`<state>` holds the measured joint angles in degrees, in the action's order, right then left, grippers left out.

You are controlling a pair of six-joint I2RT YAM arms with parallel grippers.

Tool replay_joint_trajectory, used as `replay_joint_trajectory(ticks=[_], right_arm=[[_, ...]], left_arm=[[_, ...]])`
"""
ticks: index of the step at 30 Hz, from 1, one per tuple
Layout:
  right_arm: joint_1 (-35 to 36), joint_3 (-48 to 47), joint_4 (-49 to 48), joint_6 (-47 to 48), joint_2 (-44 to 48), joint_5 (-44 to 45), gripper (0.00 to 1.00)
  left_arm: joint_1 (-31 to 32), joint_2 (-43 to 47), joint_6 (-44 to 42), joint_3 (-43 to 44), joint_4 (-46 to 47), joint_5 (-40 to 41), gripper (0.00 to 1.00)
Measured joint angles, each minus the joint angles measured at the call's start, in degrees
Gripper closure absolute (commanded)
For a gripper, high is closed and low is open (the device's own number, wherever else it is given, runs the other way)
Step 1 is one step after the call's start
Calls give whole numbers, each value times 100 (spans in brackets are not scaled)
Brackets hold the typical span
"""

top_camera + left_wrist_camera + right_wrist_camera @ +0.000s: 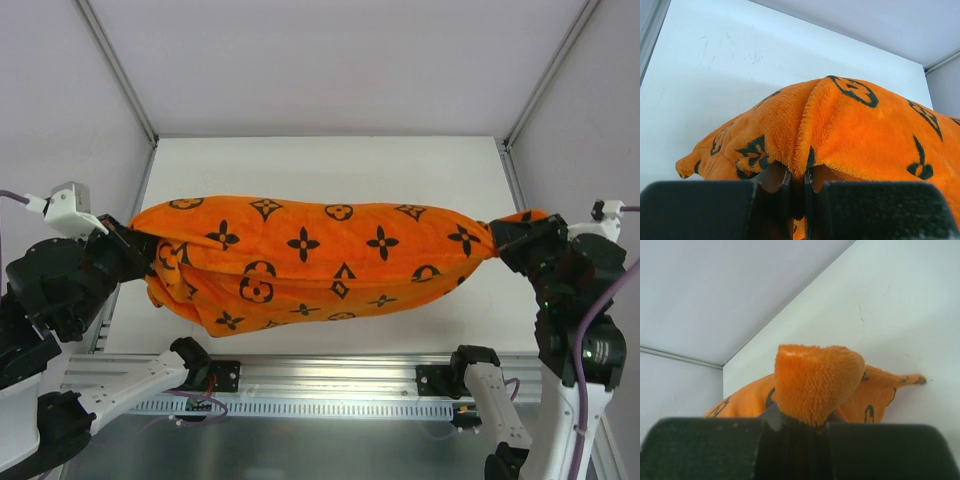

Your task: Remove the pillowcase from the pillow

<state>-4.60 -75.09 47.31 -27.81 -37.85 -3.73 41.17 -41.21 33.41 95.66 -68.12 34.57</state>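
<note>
1. Orange plush printed with black flowers, diamonds and circles: the pillowcase (320, 260) lies stretched crosswise over the white table (330, 165), drawn out between the two arms.
2. It is loose and folded at the left and narrows toward the right. No pillow can be seen.
3. The left gripper (135, 243) is clenched on the left end of the pillowcase. In the left wrist view a fold of the cloth is pinched between the black fingers (695, 210), and the fabric bulges up just above them.
4. At that left end the cloth is bunched into loose folds, with a lower lobe hanging beneath the upper one.
5. The right gripper (503, 240) is clamped on the right end, where the cloth gathers into a narrow neck. In the right wrist view a tuft of orange pile stands up out of its closed fingers (890, 450).
6. The front underside of the pillowcase sags toward the near edge of the table, close to the metal rail (330, 375) that carries the arm bases.
7. Whether that underside rests on the table or hangs just above it cannot be told.
</note>
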Motion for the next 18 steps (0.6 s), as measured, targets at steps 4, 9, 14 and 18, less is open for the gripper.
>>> replay_joint_trajectory(ticks=[4,9,14,18], right_arm=[[2,-278,374,208,212,177,99],[2,114,168,273,-817,400,99],[0,118,-575,313,-2754,573,99],[2,37,-833,385,-3357,560,99]], left_arm=[[0,-140,-2,11,-70,15,100],[-282,-1488,-354,181,20,142,100],[-1672,-3220,-787,369,595,-1003,100],[-2365,-4218,-984,476,938,-1687,100]])
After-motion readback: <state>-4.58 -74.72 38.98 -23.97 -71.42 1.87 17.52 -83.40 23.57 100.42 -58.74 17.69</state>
